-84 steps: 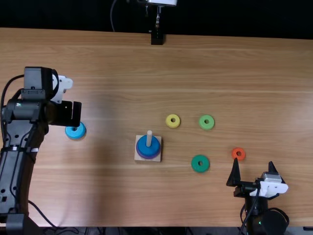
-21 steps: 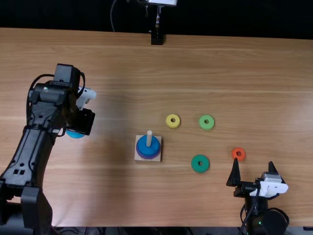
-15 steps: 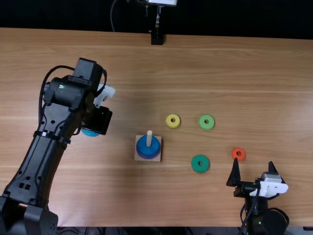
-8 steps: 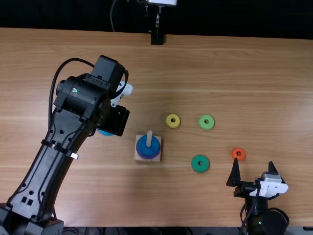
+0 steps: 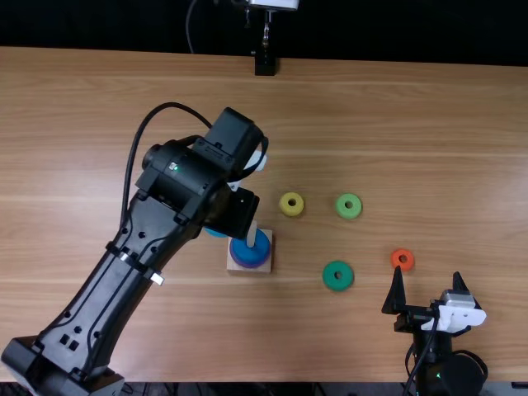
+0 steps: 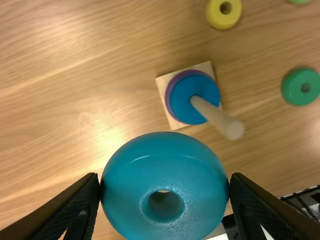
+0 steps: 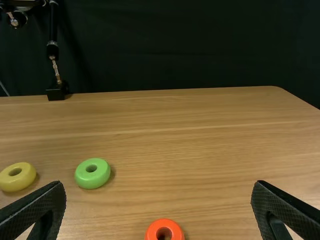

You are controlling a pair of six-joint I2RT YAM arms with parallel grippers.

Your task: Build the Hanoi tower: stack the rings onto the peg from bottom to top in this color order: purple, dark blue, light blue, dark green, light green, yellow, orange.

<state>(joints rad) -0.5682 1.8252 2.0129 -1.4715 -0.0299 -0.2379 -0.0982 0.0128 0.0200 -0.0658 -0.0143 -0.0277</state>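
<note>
Just up and left of the peg (image 5: 252,233), my left gripper (image 5: 233,223) is shut on the light blue ring (image 5: 216,233). In the left wrist view the light blue ring (image 6: 164,182) lies between the fingers of my left gripper (image 6: 164,192). The dark blue ring (image 5: 250,251) sits over the purple ring (image 5: 249,266) on the peg's square base (image 5: 238,270). At lower right, my right gripper (image 5: 427,285) stands open near the orange ring (image 5: 403,259); in the right wrist view my right gripper (image 7: 159,207) has its fingers wide apart.
On the table (image 5: 396,124) lie the yellow ring (image 5: 291,204), the light green ring (image 5: 348,205) and the dark green ring (image 5: 337,275), all right of the peg. A black stand (image 5: 265,62) is at the table's far edge.
From the left side of the table, my left gripper has moved right to beside the peg, bringing the light blue ring along. The right arm and the other rings have kept still.
</note>
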